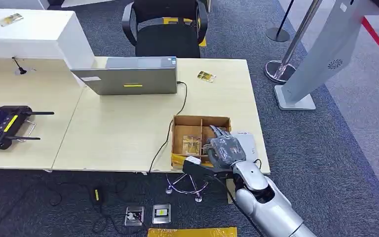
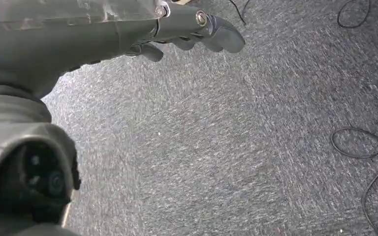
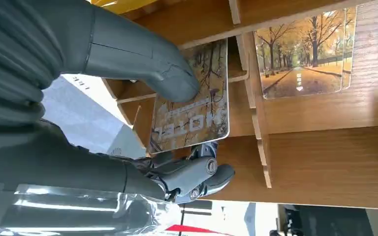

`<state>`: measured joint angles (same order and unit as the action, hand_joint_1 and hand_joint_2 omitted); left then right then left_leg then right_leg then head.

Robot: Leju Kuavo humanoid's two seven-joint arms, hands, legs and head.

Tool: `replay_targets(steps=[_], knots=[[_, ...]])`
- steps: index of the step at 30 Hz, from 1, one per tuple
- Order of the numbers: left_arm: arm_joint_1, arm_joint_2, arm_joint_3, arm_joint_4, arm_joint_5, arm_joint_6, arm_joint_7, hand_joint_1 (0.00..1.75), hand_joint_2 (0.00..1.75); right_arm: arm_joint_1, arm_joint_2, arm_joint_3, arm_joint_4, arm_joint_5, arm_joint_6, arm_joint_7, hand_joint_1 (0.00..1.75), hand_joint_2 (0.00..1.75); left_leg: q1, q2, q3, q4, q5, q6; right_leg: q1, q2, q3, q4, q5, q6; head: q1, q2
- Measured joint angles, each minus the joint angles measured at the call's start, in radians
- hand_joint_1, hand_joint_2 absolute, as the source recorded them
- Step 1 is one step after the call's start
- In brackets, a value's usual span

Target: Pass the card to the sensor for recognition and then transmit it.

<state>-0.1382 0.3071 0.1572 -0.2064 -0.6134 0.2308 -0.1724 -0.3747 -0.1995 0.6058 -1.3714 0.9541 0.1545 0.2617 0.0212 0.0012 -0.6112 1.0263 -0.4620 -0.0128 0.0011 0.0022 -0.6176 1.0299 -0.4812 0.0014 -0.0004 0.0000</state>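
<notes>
Right hand (image 3: 177,147) pinches a card (image 3: 197,103) between thumb and fingers, just above the divided box (image 1: 177,123) on the surface (image 1: 118,133). Left hand (image 2: 197,29) hangs over carpet, holding nothing, fingers loosely extended. Risk: thin edge grip, card may slip or catch a divider on lifting.

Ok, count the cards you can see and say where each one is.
5, maybe more hidden: one card pinched in the right hand, cards stacked in the box, one beside the laptop, one on the white stand.
</notes>
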Motion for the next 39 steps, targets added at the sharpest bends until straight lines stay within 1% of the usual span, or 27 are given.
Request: replay_targets(steps=[22,30,39], knots=[[-0.001,-0.026,0.000,0.000,-0.002,0.010,-0.002,0.00,0.00,-0.002,-0.002,-0.003,0.000,-0.006,-0.013,-0.003,1.75,1.75,0.000,0.000,0.000,0.000,0.000,0.000,0.000,0.000,0.000,0.000,0.000,0.000,0.000,0.000],[-0.001,-0.032,0.000,0.000,0.000,0.012,-0.003,0.00,0.00,-0.014,-0.005,-0.033,-0.019,-0.007,-0.031,-0.017,1.75,1.75,0.000,0.000,0.000,0.000,0.000,0.000,0.000,0.000,0.000,0.000,0.000,0.000,0.000,0.000],[-0.001,-0.036,-0.001,0.000,0.001,0.019,-0.014,0.00,0.00,-0.040,-0.015,-0.093,-0.059,-0.005,-0.040,-0.044,1.75,1.75,0.000,0.000,0.000,0.000,0.000,0.000,0.000,0.000,0.000,0.000,0.000,0.000,0.000,0.000]])
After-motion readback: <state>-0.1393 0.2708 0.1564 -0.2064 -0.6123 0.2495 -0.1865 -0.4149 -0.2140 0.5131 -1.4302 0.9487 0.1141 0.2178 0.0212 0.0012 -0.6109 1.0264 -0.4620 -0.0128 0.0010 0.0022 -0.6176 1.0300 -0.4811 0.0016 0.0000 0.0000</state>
